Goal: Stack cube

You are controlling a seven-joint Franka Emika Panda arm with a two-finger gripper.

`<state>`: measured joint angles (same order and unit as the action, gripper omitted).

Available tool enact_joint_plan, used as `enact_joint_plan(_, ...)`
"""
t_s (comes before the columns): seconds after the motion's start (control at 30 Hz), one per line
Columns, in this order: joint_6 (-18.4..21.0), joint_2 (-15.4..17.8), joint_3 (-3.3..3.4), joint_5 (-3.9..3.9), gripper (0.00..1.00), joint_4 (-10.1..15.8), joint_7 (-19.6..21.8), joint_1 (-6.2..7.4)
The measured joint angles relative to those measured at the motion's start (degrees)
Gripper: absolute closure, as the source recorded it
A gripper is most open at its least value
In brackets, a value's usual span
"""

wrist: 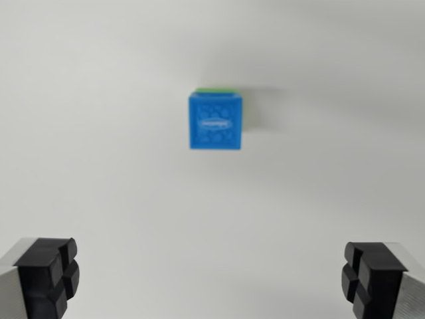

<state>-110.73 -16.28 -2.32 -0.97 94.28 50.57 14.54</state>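
The gripper (212, 279) occupies the bottom edge of the wrist view. Its two black fingertip pads (50, 272) sit at opposite lower corners, one at the wrist view's left and one at the wrist view's right, each mounted on a grey metal finger. The jaws are spread wide apart. Nothing lies between them, and neither pad touches any object.

Reference landmark: the blue cube (216, 121). It sits on top of a green cube, well beyond the gripper and above the midpoint between the pads, roughly on the gripper's centre line. Its upward face is square, carries a raised dot pattern and an oval mark at the middle; the lettering in the oval is too blurred to read.

A green cube (214, 90) shows only as a thin strip along the far edge of the blue cube. The blue cube rests directly on top of it, closely aligned, and covers nearly all of it.

A soft shadow falls on the table just to the wrist view's right of the blue cube. The picture is slightly blurred overall.
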Motion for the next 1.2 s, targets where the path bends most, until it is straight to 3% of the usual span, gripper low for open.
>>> enact_joint_plan(0.43, 2.44, 0.37, -0.02, 0.01, 0.00, -2.02, -0.01, 0.00)
enact_joint_plan(1.2, 2.52, 0.32, -0.02, 0.01, 0.00, -2.08, -0.01, 0.00)
